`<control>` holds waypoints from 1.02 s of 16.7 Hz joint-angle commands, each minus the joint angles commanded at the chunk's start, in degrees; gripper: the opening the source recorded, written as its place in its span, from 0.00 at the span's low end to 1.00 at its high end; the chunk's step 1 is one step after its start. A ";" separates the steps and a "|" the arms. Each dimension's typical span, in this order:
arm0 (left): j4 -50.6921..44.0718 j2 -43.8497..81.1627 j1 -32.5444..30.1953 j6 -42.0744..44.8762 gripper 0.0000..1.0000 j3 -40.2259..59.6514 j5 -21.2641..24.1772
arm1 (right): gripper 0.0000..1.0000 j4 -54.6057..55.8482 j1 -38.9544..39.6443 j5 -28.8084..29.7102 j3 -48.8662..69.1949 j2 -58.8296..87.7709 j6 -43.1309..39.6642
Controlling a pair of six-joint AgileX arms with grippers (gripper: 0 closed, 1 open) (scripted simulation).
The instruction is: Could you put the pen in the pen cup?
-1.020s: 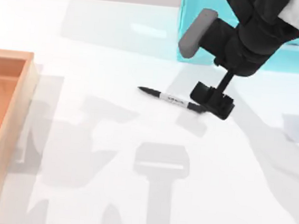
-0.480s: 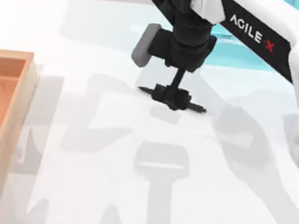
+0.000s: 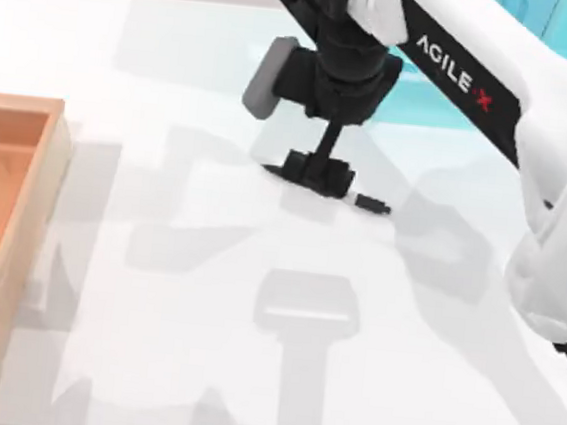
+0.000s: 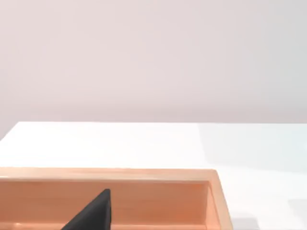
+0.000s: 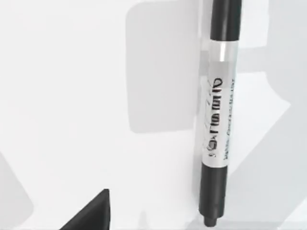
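1. Reaching for the pen (image 3: pixel 369 203): your right gripper (image 3: pixel 317 173) sits low over its barrel, mid-worktop toward the far edge, and hides most of it in the top view.
2. Pen lies flat on the worktop (image 3: pixel 198 365); the right wrist view shows the white printed band (image 5: pixel 216 122) close under the camera.
3. Fingers: you cannot tell whether they are spread or closed on the barrel. Treat the grasp as unconfirmed.
4. Step in hand, by my reading: the pick.
5. Next move calls for a firm pinch mid-barrel, then a straight lift.
6. Left arm parked over the wooden tray (image 3: pixel 18 207) at the left edge.
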 joint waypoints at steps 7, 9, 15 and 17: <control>0.00 0.00 0.00 0.00 1.00 0.00 0.00 | 1.00 2.32 -0.34 -0.05 -2.39 -0.12 -0.26; 0.00 0.00 0.00 0.00 1.00 0.00 0.00 | 1.00 6.76 -0.61 -0.06 -6.65 0.13 -0.54; 0.00 0.00 0.00 0.00 1.00 0.00 0.00 | 1.00 20.85 -1.40 -0.12 -19.26 1.25 -1.37; 0.00 0.00 0.00 0.00 1.00 0.00 0.00 | 1.00 21.35 -1.46 -0.12 -19.73 1.42 -1.46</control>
